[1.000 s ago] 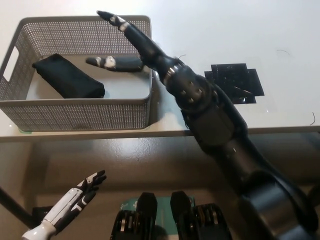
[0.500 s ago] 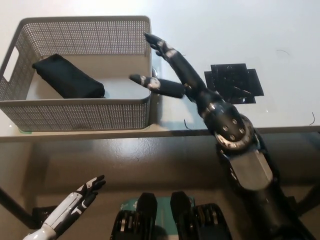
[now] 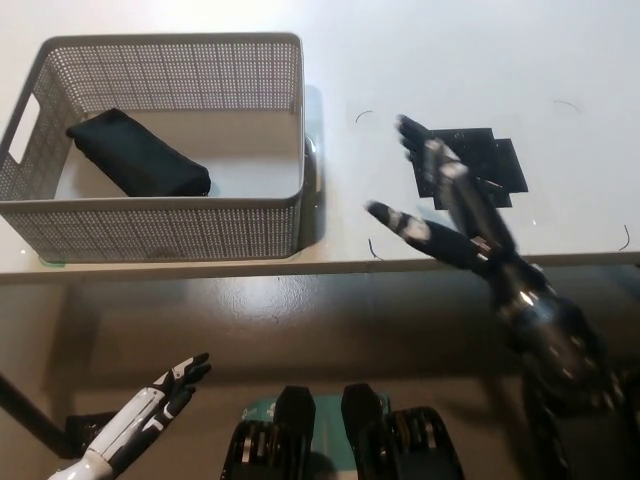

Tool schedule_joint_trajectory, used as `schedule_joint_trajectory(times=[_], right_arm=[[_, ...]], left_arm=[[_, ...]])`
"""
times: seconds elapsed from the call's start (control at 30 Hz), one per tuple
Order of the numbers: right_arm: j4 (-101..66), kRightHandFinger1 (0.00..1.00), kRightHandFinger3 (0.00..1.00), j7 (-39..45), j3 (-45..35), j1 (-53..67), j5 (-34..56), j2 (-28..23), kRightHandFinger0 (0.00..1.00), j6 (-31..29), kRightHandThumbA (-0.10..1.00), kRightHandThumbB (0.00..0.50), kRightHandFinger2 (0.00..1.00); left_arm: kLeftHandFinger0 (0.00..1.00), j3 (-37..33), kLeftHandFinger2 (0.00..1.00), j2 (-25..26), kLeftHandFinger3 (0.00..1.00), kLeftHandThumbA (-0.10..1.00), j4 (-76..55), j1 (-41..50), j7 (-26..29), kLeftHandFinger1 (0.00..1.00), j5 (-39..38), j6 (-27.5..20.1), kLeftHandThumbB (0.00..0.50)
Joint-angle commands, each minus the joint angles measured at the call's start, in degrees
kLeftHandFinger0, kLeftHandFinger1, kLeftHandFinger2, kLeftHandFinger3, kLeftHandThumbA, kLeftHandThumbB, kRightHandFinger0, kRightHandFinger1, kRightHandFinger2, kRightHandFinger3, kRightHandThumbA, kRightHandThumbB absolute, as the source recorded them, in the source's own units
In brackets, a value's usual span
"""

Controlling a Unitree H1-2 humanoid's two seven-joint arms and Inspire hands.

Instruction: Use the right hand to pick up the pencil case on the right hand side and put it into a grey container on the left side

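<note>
Case (image 3: 138,153) lies flat in the container (image 3: 160,232), long axis diagonal, upper left to lower right. Right hand (image 3: 447,205) spread, empty, over the tabletop (image 3: 420,60). Left hand (image 3: 165,396) low, fingers apart.

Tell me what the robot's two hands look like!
The right robot hand is black with long thin fingers that have pale silvery patches, on a chunky black arm with round knobby parts. The left robot hand is white with black fingers and black marks along its slim white arm.
</note>
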Motion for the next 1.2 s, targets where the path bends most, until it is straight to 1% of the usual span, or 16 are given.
schedule_joint_trajectory(times=[0.0, 0.13, 0.17, 0.27, 0.37, 0.47, 0.53, 0.57, 0.67, 0.73, 0.77, 0.83, 0.87, 0.9, 1.03, 1.17], right_arm=[[-14.65, 1.0, 1.0, 3.12, -5.09, 6.68, 15.43, -3.62, 1.0, -1.35, 1.0, 0.491, 1.0], [-13.73, 1.0, 1.0, 3.38, -5.59, 10.47, 14.75, -5.14, 1.0, -1.6, 1.0, 0.499, 1.0], [-13.07, 1.0, 1.0, 3.57, -5.57, 11.91, 14.33, -5.73, 1.0, -2.27, 1.0, 0.467, 1.0], [-11.91, 1.0, 1.0, 3.11, -5.65, 13.88, 13.22, -6.28, 1.0, -2.3, 1.0, 0.464, 1.0], [-9.15, 1.0, 1.0, 3.13, -5.42, 15.86, 12.65, -6.46, 1.0, -3.15, 1.0, 0.457, 1.0], [-5.64, 1.0, 1.0, 4.22, -4.68, 17.89, 13.1, -6.89, 1.0, -4.82, 1.0, 0.426, 1.0], [-4.39, 1.0, 1.0, 4.68, -4.23, 18.38, 13.43, -6.79, 1.0, -4.7, 1.0, 0.422, 1.0], [-3.32, 1.0, 1.0, 5.05, -3.79, 18.54, 13.25, -6.72, 1.0, -5.71, 1.0, 0.406, 1.0], [-1.05, 1.0, 1.0, 6.04, -2.6, 19.57, 13.08, -6.55, 1.0, -7.59, 1.0, 0.367, 1.0], [0.87, 1.0, 1.0, 6.19, -2.09, 19.69, 12.58, -6.4, 1.0, -8.99, 1.0, 0.364, 1.0], [2.5, 1.0, 1.0, 6.18, -1.84, 19.79, 12.39, -6.08, 1.0, -9.92, 1.0, 0.357, 1.0], [5.5, 1.0, 1.0, 6.5, -1.49, 20.13, 12.39, -5.94, 1.0, -11.87, 1.0, 0.346, 1.0], [6.01, 1.0, 1.0, 6.6, -1.42, 20.35, 12.57, -5.94, 1.0, -12.18, 1.0, 0.346, 1.0], [6.61, 1.0, 1.0, 6.79, -1.27, 21.03, 12.81, -5.87, 1.0, -12.33, 1.0, 0.368, 1.0], [7.41, 1.0, 1.0, 6.74, -0.57, 23.51, 12.33, -5.72, 1.0, -14.32, 1.0, 0.374, 1.0], [8.97, 1.0, 1.0, 6.04, -1.0, 25.73, 11.9, -5.61, 1.0, -17.96, 1.0, 0.338, 1.0]], left_arm=[[1.0, 0.98, 1.0, 1.76, 1.0, 1.0, -0.73, 1.03, 0.06, 1.0, -0.63, -1.53, 0.365], [1.0, 1.01, 1.0, 1.74, 1.0, 1.0, -0.75, 1.04, 0.35, 1.0, -0.2, -1.8, 0.361], [1.0, 1.08, 1.0, 1.57, 1.0, 1.0, -0.69, 1.03, 0.32, 1.0, -0.48, -1.34, 0.372], [1.0, 0.99, 1.0, 1.57, 1.0, 1.0, -0.07, 0.66, 0.15, 1.0, -0.58, -2.21, 0.353], [1.0, 1.2, 1.0, 1.7, 1.0, 1.0, 0.2, 0.4, 0.26, 1.0, -0.67, -2.67, 0.357], [1.0, 1.56, 1.0, 1.54, 1.0, 1.0, 0.1, 0.53, 0.35, 1.0, -1.07, -2.66, 0.362], [1.0, 1.73, 1.0, 1.47, 1.0, 1.0, 0.36, 0.36, 0.23, 1.0, -1.56, -3.02, 0.355], [1.0, 1.88, 1.0, 1.43, 1.0, 1.0, 0.97, 0.12, 0.06, 1.0, -2.15, -3.7, 0.336], [1.0, 2.08, 1.0, 1.4, 1.0, 1.0, 1.0, -0.05, 0.21, 1.0, -2.12, -4.15, 0.321], [1.0, 2.18, 1.0, 1.37, 1.0, 1.0, 1.14, -0.17, 0.39, 1.0, -1.96, -4.83, 0.314], [1.0, 2.39, 1.0, 1.33, 1.0, 1.0, 0.98, 0.05, 0.55, 1.0, -1.98, -4.35, 0.346], [1.0, 2.93, 1.0, 0.95, 1.0, 1.0, 0.09, 0.71, 0.72, 1.0, -2.65, -3.16, 0.372], [1.0, 3.17, 1.0, 0.69, 1.0, 1.0, -0.26, 1.01, 0.72, 1.0, -3.16, -2.72, 0.371], [1.0, 3.45, 1.0, 0.5, 1.0, 1.0, -0.86, 1.77, 1.09, 1.0, -3.1, -2.81, 0.378], [1.0, 5.37, 1.0, -0.52, 1.0, 1.0, -2.51, 4.41, 1.9, 1.0, -4.36, -3.21, 0.371], [1.0, 7.17, 1.0, -1.08, 1.0, 1.0, -3.38, 6.51, 2.19, 1.0, -5.77, -3.89, 0.365]])
